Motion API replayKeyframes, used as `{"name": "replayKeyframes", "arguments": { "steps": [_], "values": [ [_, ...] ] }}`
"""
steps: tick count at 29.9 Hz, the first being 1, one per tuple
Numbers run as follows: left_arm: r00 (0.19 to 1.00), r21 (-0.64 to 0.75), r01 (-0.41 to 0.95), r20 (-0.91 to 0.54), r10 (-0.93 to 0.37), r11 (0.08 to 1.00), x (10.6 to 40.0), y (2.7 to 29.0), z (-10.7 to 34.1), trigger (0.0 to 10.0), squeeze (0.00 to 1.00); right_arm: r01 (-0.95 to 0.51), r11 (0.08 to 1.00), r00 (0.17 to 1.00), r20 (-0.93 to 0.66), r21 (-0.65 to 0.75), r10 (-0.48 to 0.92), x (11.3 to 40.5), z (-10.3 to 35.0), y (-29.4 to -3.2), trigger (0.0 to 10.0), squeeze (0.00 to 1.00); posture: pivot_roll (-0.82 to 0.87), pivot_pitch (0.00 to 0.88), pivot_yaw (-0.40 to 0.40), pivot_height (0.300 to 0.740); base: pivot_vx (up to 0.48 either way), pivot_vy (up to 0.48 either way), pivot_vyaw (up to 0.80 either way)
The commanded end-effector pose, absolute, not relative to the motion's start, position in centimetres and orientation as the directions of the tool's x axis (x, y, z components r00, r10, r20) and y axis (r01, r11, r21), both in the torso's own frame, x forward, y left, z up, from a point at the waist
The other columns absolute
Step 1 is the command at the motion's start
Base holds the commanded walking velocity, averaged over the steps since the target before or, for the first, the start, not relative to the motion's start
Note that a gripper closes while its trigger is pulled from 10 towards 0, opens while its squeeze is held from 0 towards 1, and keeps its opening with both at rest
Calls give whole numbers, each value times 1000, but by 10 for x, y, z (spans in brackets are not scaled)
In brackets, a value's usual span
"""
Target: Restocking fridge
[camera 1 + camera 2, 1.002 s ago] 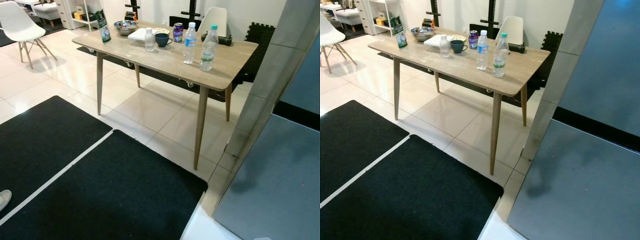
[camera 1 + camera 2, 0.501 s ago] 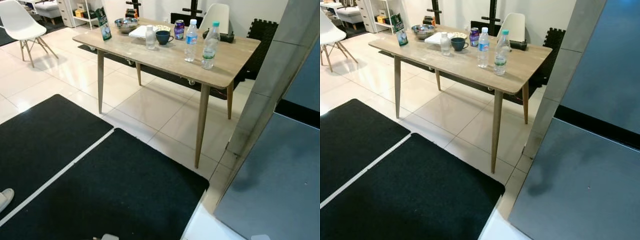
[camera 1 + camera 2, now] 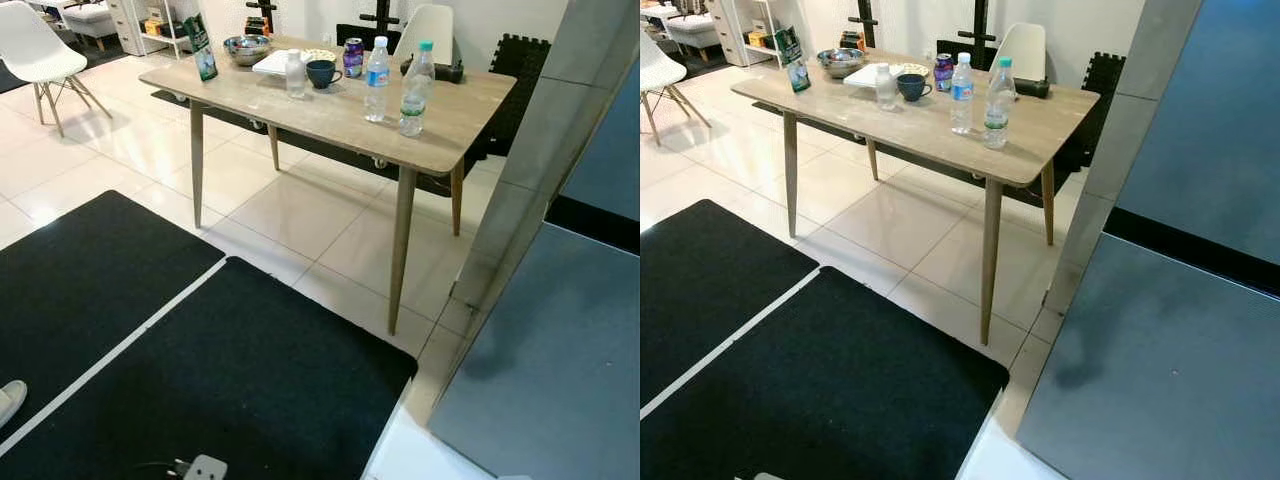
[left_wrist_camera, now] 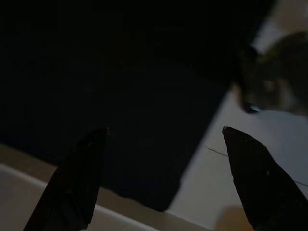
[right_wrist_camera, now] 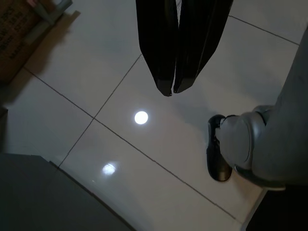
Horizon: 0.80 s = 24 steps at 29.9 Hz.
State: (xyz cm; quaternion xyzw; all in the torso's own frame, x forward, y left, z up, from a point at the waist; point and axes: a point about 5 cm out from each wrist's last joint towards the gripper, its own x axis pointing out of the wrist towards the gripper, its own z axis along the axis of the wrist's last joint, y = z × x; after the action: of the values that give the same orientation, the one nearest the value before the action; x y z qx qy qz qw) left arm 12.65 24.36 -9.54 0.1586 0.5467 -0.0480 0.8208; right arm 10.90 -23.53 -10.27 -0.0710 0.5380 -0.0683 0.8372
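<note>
Standing off from table (image 3: 330, 115); water bottles (image 3: 377, 80) upright near right front corner, well ahead. Left gripper (image 4: 163, 137) wide, right gripper (image 5: 170, 91) closed empty, both hanging floorward. Fridge (image 3: 1160, 330) right.

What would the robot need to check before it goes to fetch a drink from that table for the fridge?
1. Drinks standing upright on the table: ok; two water bottles and a purple can all stand.
2. Nearest bottle free to grasp: ok; the teal-capped one stands apart from its neighbour, near the table edge.
3. Way to the table: ok; black mats and bare tiles lie between.
4. Left gripper empty and ready: ok; fingers spread, nothing between.
5. Right gripper ready: not ok; fingers together, hanging over the floor.
6. Fridge door open: not ok; it looks shut.
</note>
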Motion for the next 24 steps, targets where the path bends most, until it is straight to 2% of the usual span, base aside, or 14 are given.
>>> {"name": "replayKeyframes", "arguments": {
  "steps": [1, 4, 6, 9, 17, 24],
  "values": [
    [414, 262, 268, -900, 135, 927, 127, 252, -93, 10000, 0, 66, 980, 414, -888, -190, -200, 110, -102, -236, 10000, 0, -24, 56, 9, 740, 0, 0, 0],
    [461, 299, 247, -873, 160, 922, 136, 253, -89, 10000, 0, 136, 976, 423, -881, -170, -212, 112, -101, -238, 10000, 0, -25, 47, 10, 740, 0, 0, 0],
    [492, 253, 193, -861, 130, 948, 144, 244, -89, 10000, 0, 174, 972, 425, -878, -159, -219, 113, -101, -240, 10000, 0, -32, 34, 10, 740, 0, 0, 0],
    [546, -2, -19, -838, 8, 1000, 156, 220, -89, 10000, 0, 205, 966, 426, -874, -157, -232, 115, -99, -243, 10000, 0, -39, 23, 14, 740, 0, 0, 0],
    [582, -42, -82, -813, 14, 996, 166, 219, -85, 10000, 0, 209, 965, 437, -868, -156, -235, 124, -96, -246, 10000, 0, -10, 14, 3, 740, 0, 0, 0],
    [512, -35, -5, -858, -28, 999, 146, 207, -95, 10000, 0, 210, 960, 474, -839, -186, -267, 138, -87, -261, 10000, 0, -53, 17, 13, 740, 0, 0, 0]
  ]
}}
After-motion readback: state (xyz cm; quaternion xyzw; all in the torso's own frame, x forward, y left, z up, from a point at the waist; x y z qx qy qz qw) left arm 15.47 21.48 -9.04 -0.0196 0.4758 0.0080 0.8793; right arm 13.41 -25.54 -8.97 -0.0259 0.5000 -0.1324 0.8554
